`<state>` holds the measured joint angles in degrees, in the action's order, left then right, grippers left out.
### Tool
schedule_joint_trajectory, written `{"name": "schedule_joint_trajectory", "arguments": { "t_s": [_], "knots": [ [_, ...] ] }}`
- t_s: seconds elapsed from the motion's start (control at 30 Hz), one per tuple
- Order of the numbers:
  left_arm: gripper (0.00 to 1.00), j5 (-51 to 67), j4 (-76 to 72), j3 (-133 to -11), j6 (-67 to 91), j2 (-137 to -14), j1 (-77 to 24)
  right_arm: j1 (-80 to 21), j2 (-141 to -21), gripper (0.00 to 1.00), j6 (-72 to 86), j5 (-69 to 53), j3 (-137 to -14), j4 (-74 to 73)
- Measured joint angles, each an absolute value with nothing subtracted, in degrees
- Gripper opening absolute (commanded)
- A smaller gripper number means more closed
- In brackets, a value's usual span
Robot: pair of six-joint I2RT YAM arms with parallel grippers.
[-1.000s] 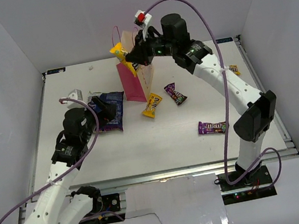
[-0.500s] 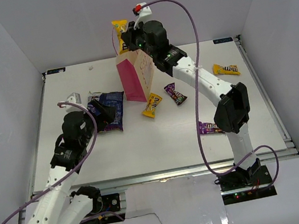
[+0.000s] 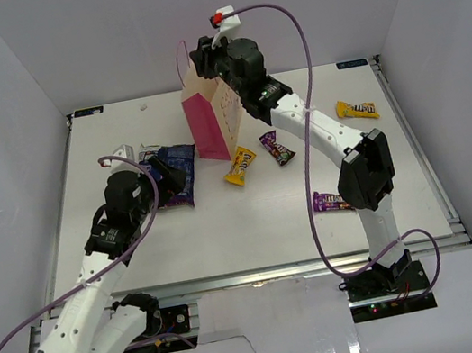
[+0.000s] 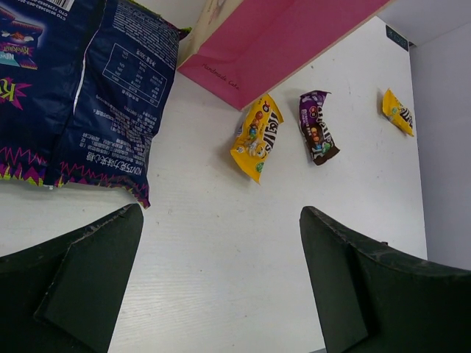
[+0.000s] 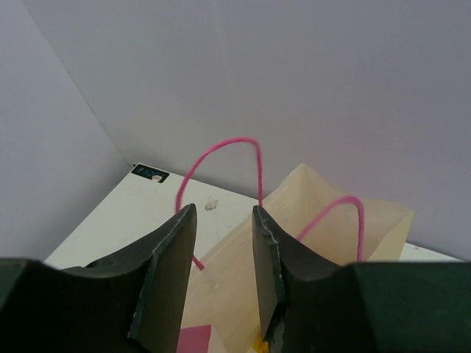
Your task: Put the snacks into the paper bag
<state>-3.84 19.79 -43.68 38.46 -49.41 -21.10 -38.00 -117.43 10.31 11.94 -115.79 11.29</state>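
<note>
The paper bag [image 3: 222, 106] stands upright at the back middle, pink side panel facing me. My right gripper [image 3: 202, 54] hovers just above its open mouth, jaws apart and empty; in the right wrist view the gripper [image 5: 224, 213] sits over the cream bag [image 5: 324, 243], and a sliver of yellow shows inside. My left gripper [image 3: 166, 178] is open over the edge of the blue snack bag [image 3: 183, 160]. In the left wrist view that gripper [image 4: 221, 220] is above bare table right of the blue bag [image 4: 88, 95]. A yellow packet [image 3: 241, 166] and a purple one [image 3: 276, 147] lie near the bag.
Another purple packet [image 3: 335, 201] lies at the front right and a yellow one [image 3: 358, 108] at the far right. A small white object [image 3: 119, 151] lies behind the blue bag. White walls close in the table on three sides.
The yellow packet that my right gripper held above the bag is gone from the jaws, which now stand open over the bag's mouth. The left arm shifted slightly.
</note>
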Motion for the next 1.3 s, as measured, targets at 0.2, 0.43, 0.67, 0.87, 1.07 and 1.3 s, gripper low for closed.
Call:
{"name": "schedule_joint_trajectory", "arguments": {
  "t_s": [0.2,0.43,0.67,0.87,1.07,1.3],
  "knots": [
    [0.98,-3.92,19.92,-43.72,38.35,-50.22,-21.1,-37.78,-116.81,0.59,7.66,5.43,-115.22,12.14],
    [0.96,-9.34,26.85,-49.91,36.64,-62.76,-21.1,-34.81,-107.57,0.78,-6.61,-31.35,-109.67,2.17],
    [0.95,-15.94,31.22,-59.44,29.23,-81.52,-20.88,-28.91,-88.6,0.87,-20.51,-43.97,-86.39,-9.72],
    [0.91,-14.09,30.87,-63.37,22.35,-87.07,-20.73,-14.9,-85.14,0.88,-25.47,-47.13,-72.34,-17.21],
    [0.93,-10.85,30.04,-53.65,31.94,-80.05,-19.99,-8.27,-81.3,0.88,-28.88,-48.18,-62.81,-22.48],
    [0.98,-0.51,23.49,-27.46,61.32,-56.45,-6.5,-7.86,-80.38,0.88,-29.54,-50.33,-61.95,-22.79]
  ]
}}
